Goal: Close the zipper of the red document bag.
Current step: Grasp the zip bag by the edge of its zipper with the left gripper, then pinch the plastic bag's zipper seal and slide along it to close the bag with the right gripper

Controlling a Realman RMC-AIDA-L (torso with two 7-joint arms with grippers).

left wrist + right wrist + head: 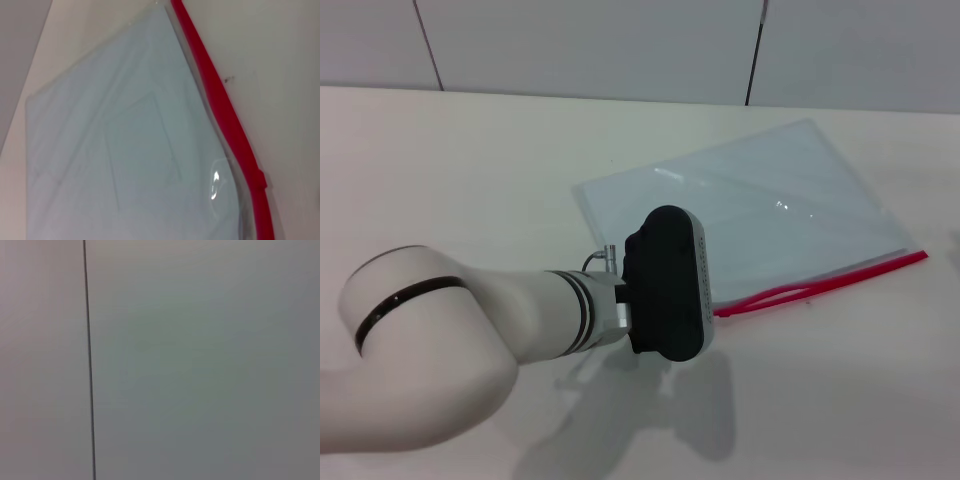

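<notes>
The red document bag is a flat, translucent pale blue pouch lying on the table right of centre. Its zipper is a thin red strip along the near long edge. Toward the left end the strip splits into two strands, so it gapes there. The black end of my left arm hangs over the bag's near left corner and hides it, together with the gripper. The left wrist view looks down on the bag and the zipper, which has a small bump. The right arm is out of view.
The beige table runs back to a grey panelled wall. My white left forearm crosses the near left of the table. The right wrist view holds only a plain grey panel with one dark seam.
</notes>
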